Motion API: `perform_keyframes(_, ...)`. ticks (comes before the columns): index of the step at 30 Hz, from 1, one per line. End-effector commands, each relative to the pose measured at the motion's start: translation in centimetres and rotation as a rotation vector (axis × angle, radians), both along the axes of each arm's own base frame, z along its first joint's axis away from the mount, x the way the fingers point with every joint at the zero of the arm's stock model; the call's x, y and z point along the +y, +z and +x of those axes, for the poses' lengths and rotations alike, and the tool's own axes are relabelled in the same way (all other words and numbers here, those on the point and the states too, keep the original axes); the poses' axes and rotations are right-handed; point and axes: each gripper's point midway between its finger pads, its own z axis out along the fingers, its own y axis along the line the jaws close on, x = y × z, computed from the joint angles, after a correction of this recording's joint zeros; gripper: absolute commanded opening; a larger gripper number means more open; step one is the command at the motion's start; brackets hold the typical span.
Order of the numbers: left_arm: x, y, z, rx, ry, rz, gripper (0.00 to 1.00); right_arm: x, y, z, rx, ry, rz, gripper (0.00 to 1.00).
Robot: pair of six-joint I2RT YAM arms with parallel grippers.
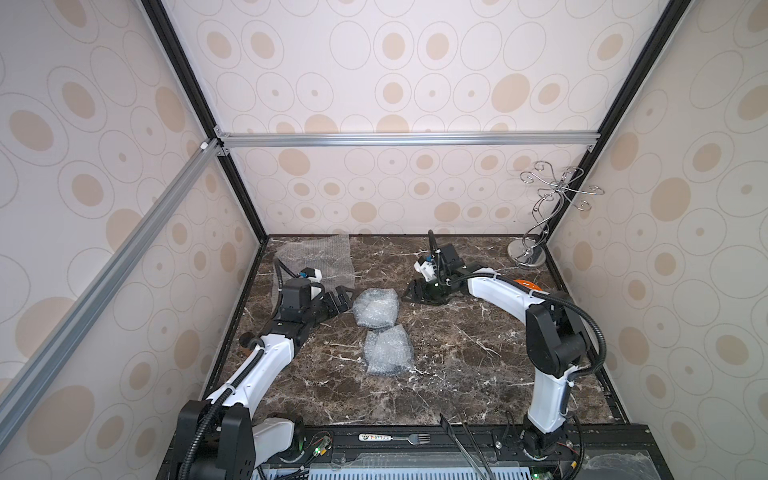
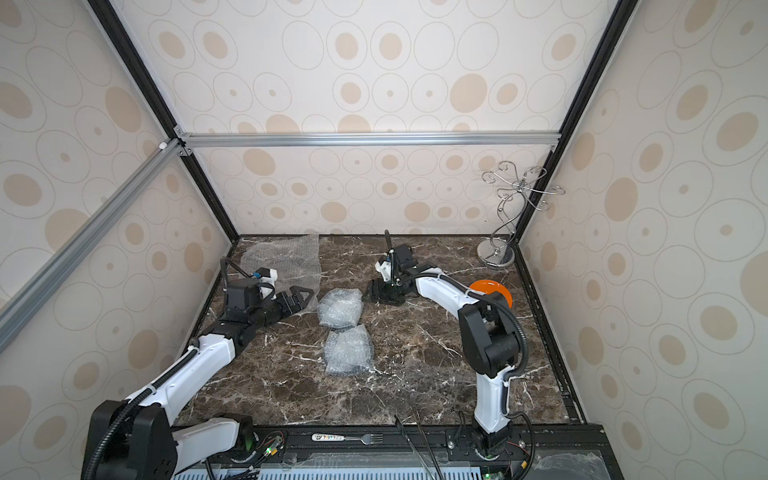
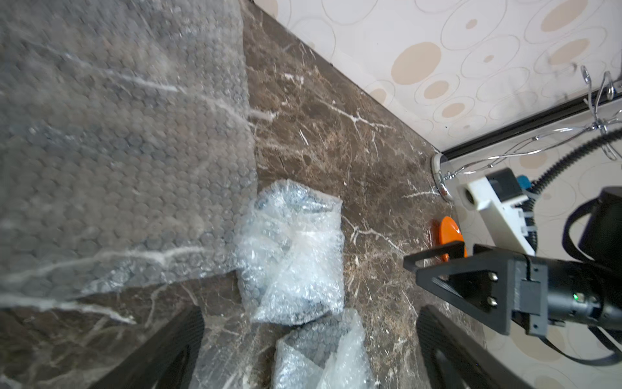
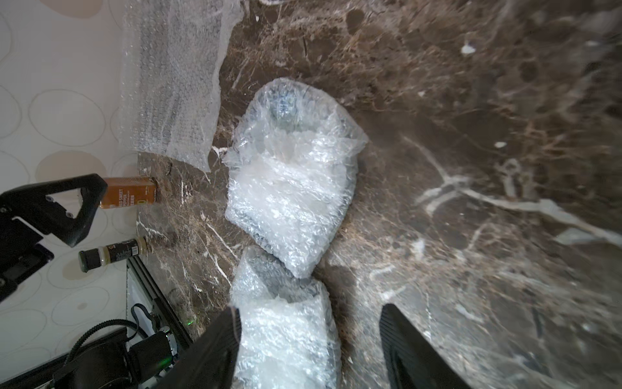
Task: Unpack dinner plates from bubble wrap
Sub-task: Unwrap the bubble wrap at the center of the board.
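Two bundles of bubble wrap lie mid-table, the far bundle (image 1: 375, 308) (image 2: 338, 309) and the near bundle (image 1: 388, 351) (image 2: 348, 351). No dinner plate shows clearly through the wrap. A flat bubble wrap sheet (image 1: 320, 257) (image 3: 117, 151) lies at the back left. The orange plate (image 2: 490, 291) (image 3: 449, 232) sits bare on the right, behind my right arm. My left gripper (image 1: 343, 303) (image 3: 311, 311) is open just left of the far bundle. My right gripper (image 1: 409, 295) (image 4: 309, 313) hovers just right of it, jaws apart and holding nothing.
A chrome wire stand (image 1: 528, 253) occupies the back right corner. A fork (image 1: 395, 437) and black tongs (image 1: 469, 444) lie on the front rail. Two spice bottles (image 4: 128, 197) stand just inside the table's left edge. Walls close in three sides.
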Motion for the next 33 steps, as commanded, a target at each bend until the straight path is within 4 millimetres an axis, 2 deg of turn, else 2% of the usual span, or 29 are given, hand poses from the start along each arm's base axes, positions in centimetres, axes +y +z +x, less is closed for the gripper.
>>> perform_keyframes(1,-0.6,1.1,-0.3,-0.037,0.028,-0.007,1.00,0.9,-0.1,-1.0,0.031,0.011,0.011,0.71)
perform_keyframes(5,-0.9,-1.0,-2.6,0.009,0.017,0.015,1.00,0.1,-1.4,-3.6,0.075,0.030,-0.009,0.72)
perform_keyframes(8,-1.5,-3.1,-4.6,0.057,-0.006,0.011,0.99,-0.8,-2.5,-6.2,0.116,0.048,-0.030,0.74)
perform_keyframes(12,-2.9,-4.7,-6.9,0.086,-0.049,0.002,0.95,-1.7,-4.2,-9.5,0.171,0.068,-0.045,0.74)
perform_keyframes(16,-4.3,-6.0,-8.8,0.099,-0.094,-0.026,0.88,-1.6,-5.3,-11.4,0.204,0.074,-0.027,0.74)
perform_keyframes(20,-5.7,-7.5,-10.1,0.116,-0.143,-0.004,0.82,-0.9,-5.8,-12.3,0.215,0.075,-0.001,0.73)
perform_keyframes(25,-6.4,-8.4,-10.6,0.108,-0.170,-0.015,0.77,0.3,-6.5,-12.9,0.227,0.089,0.008,0.70)
perform_keyframes(33,-6.8,-10.2,-10.9,0.121,-0.181,-0.027,0.74,1.0,-7.5,-12.4,0.220,0.057,0.001,0.66)
